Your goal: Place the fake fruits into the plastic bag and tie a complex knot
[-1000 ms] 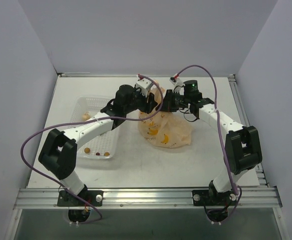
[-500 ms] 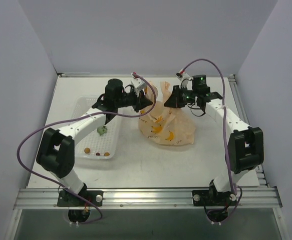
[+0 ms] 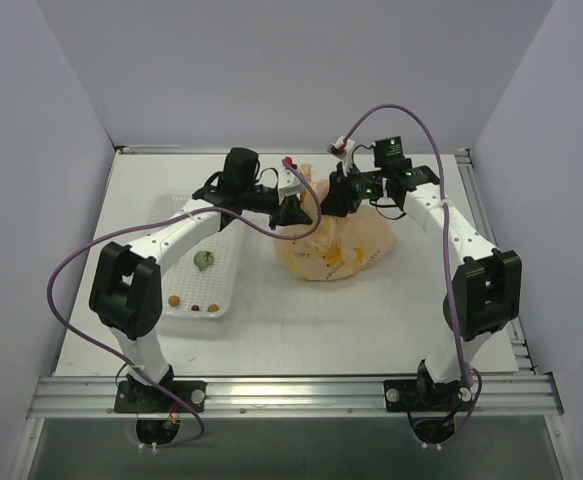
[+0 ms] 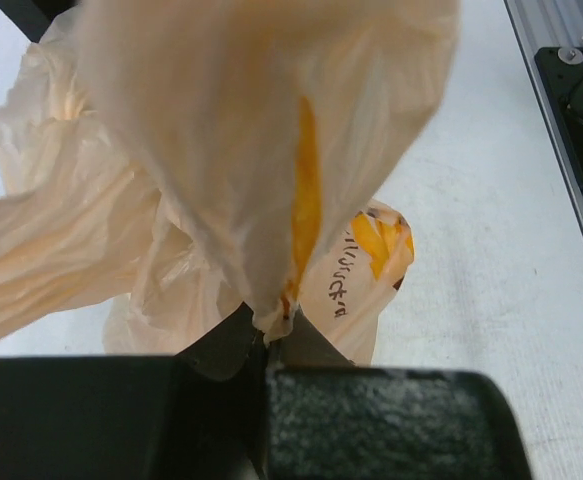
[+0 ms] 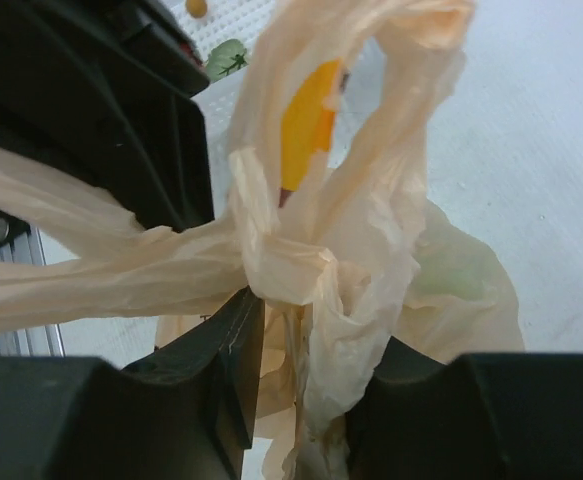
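the plastic bag (image 3: pixel 336 245) sits bulging on the table, and a pale green round among the fake fruits (image 5: pixel 451 275) shows dimly through its wall. both tools hang over the bag's top: the left gripper (image 3: pixel 293 210) at its left shoulder, the right gripper (image 3: pixel 339 197) just above its middle. a first knot (image 5: pixel 286 265) sits at the bag's neck. from it a twisted handle strip (image 5: pixel 91 275) runs sideways, its long axis left to right across the bag.

the left gripper's jaws are together, clamped on a fold of bag plastic. the right's stand partly apart with the knotted wad between them (whether they pinch it, i cannot tell).

the left arm reaches in over the mesh tray (image 3: pixel 171 210) left of the bag, with the right forearm angling in opposite. tightening likely needs opposing pulls along that strip.
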{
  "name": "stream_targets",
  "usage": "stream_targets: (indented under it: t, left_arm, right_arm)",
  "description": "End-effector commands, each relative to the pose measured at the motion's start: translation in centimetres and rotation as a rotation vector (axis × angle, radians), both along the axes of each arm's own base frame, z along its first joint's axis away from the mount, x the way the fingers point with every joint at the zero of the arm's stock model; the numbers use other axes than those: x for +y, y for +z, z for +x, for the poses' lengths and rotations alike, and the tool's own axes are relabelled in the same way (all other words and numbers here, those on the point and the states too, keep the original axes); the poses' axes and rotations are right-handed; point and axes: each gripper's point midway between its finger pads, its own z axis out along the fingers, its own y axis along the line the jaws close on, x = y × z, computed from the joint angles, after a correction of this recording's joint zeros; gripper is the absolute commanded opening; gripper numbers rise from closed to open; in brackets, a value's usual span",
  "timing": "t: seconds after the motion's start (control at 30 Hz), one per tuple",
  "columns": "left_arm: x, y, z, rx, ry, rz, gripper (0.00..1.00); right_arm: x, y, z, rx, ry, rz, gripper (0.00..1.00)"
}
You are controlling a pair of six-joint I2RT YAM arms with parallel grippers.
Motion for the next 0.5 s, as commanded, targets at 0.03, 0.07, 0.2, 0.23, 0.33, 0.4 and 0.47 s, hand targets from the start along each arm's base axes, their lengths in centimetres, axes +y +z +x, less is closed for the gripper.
stream_targets:
  t: [0.03,0.07,0.2,0.23,0.33,0.4,0.47]
  left_arm:
    - [-0.1,1.0,-0.2,-0.057,-0.075,-0.018,0.00]
    - [-0.1,0.9,-0.3,-0.061,-0.085,-0.022,0.00]
    - [-0.3,0.5,-0.1,-0.059,-0.092,-0.017,0.00]
    - [-0.4,0.6,-0.1,-0.059,-0.094,-0.016,0.00]
    - [-0.7,0.6,0.3,-0.046,-0.095,-0.017,0.00]
    - [-1.0,0.4,0.3,-0.026,-0.099,-0.018,0.00]
    - [-1.3,0.6,0.2,-0.035,-0.110,-0.022,0.00]
  right_arm:
    - [0.5,1.5,-3.1,-0.076,0.178,0.026,0.30]
    - [0.6,1.7,-3.4,-0.077,0.192,0.034,0.31]
    - [0.7,2.2,-4.2,-0.093,0.229,0.048,0.45]
    - [0.7,2.2,-4.4,-0.092,0.235,0.046,0.47]
    - [1.1,2.1,-4.7,-0.113,0.265,0.041,0.54]
    - [1.2,2.0,-4.7,-0.121,0.274,0.037,0.55]
    - [1.4,2.0,-4.5,-0.127,0.279,0.034,0.51]
